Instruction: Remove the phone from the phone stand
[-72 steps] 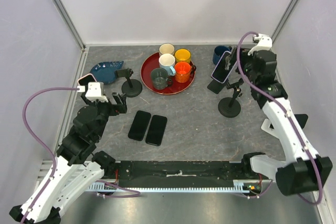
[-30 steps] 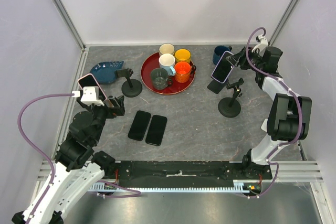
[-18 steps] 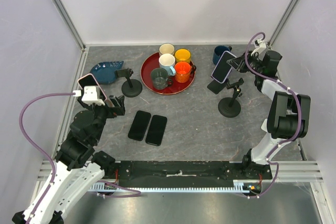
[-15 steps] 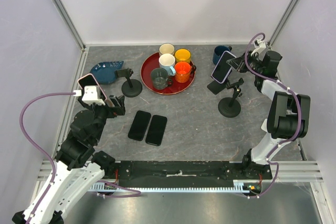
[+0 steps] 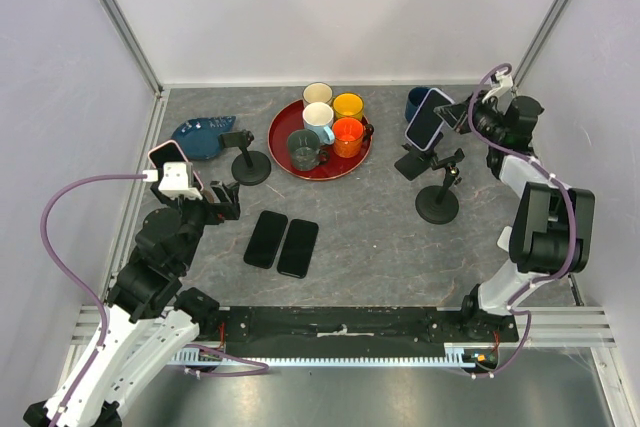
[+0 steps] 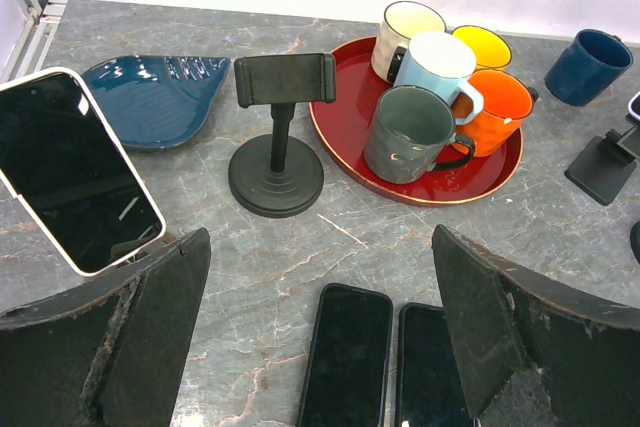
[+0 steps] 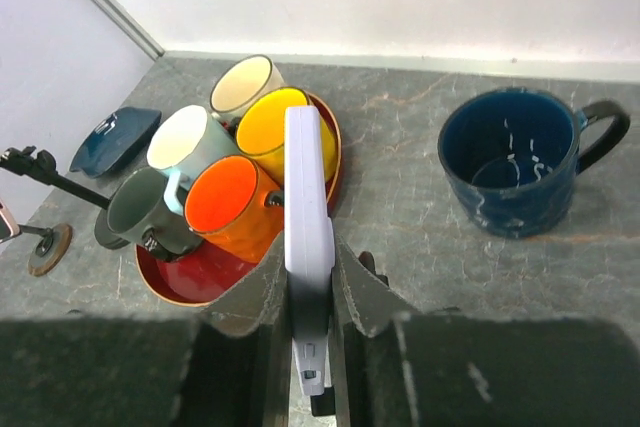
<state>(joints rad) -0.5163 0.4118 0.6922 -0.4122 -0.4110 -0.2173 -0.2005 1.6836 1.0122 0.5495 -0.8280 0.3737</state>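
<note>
Nearest me, a black phone lies flat on the table, with a second black phone just beside it on the right. My left gripper hovers over them, its fingers spread wide with nothing between them. Just left of it a pink-edged phone stands tilted; I cannot tell what props it up.

Beyond that gripper a small stand sits upright, with a blue dish to its left. To its right is the red tray, which carries five mugs packed close together.

On my right side, the phone stand rests on its round base, its cradle reaching out toward the tray. My right gripper is clamped on the phone, one finger on each face, gripping it by its right end. The phone is tilted in the air just above and behind the cradle. It looks clear of the cradle, though I cannot be sure that no edge touches. Farthest back, a blue mug stands on the table just behind the phone.
</note>
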